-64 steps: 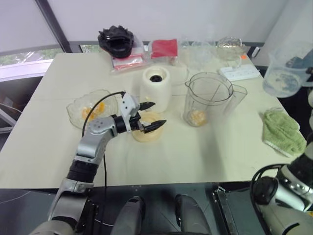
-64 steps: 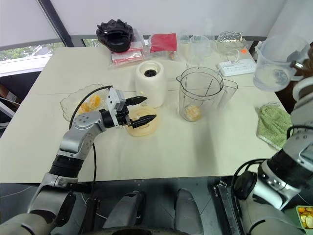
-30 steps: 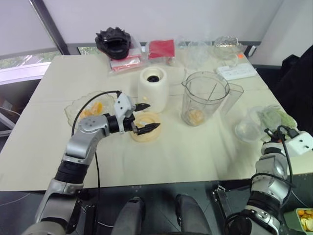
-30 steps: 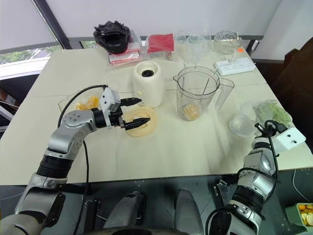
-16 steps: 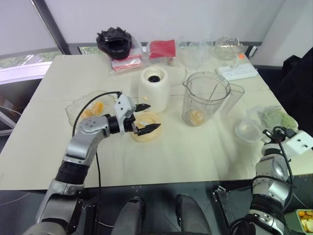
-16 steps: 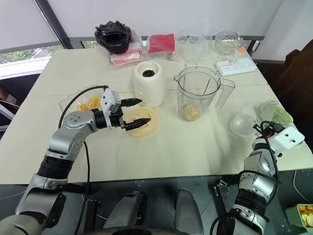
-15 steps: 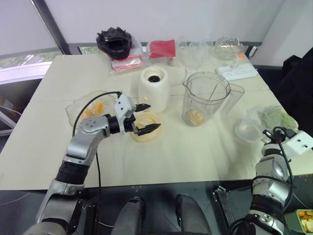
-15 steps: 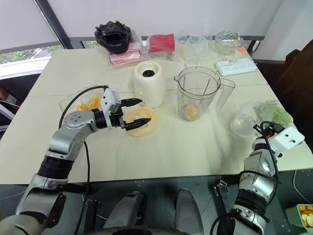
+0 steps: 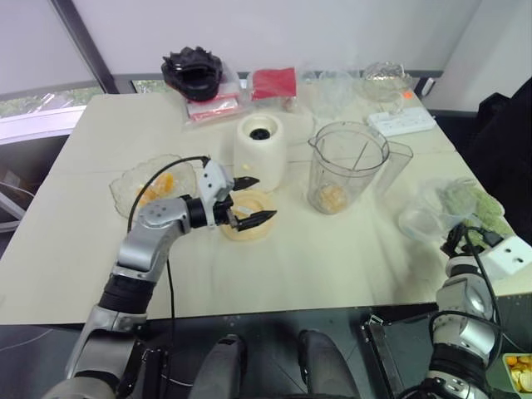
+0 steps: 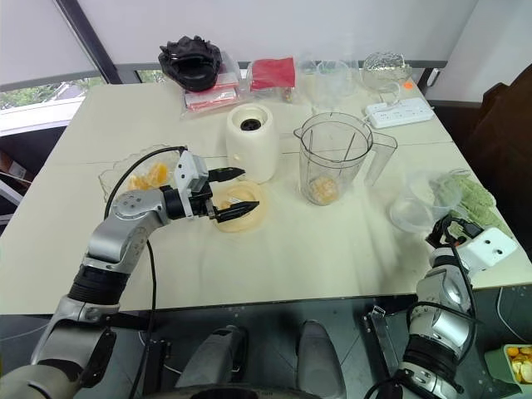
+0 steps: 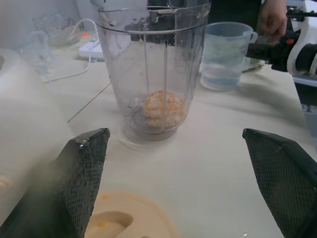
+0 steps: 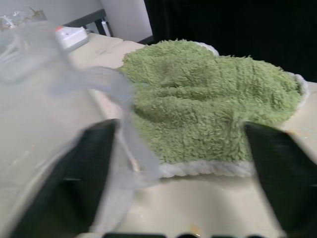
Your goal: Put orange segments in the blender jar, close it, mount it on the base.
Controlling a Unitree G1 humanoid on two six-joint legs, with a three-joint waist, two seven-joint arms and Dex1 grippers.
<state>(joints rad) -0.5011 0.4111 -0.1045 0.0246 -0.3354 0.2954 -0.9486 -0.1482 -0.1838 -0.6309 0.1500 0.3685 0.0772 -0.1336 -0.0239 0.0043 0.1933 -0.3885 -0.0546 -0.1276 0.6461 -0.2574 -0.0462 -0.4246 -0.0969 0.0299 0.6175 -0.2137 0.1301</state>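
Note:
The blender jar (image 9: 347,166) stands uncovered at mid-table with orange segments (image 9: 334,198) at its bottom. More orange segments (image 9: 158,186) lie in a scalloped glass dish (image 9: 125,193) on the left. The base (image 9: 261,151) stands left of the jar, and a flat cream lid (image 9: 247,227) lies in front of it. My left gripper (image 9: 259,199) hovers open well above the lid, pointing at the jar (image 11: 153,74). My right gripper (image 10: 439,233) is open at the table's right edge, just to the right of a clear plastic jug (image 10: 413,208).
A green mitt (image 12: 208,99) lies beside the jug at the right edge. Along the far edge are a black object (image 9: 197,71), red packets (image 9: 274,81), clear glassware (image 9: 332,87) and a power strip (image 9: 401,121). A person's hand (image 11: 272,20) is behind the jug.
My right arm lowered the clear jug from the air onto the table by the mitt, and its fingers have now opened and drawn back slightly. The left arm stayed still.

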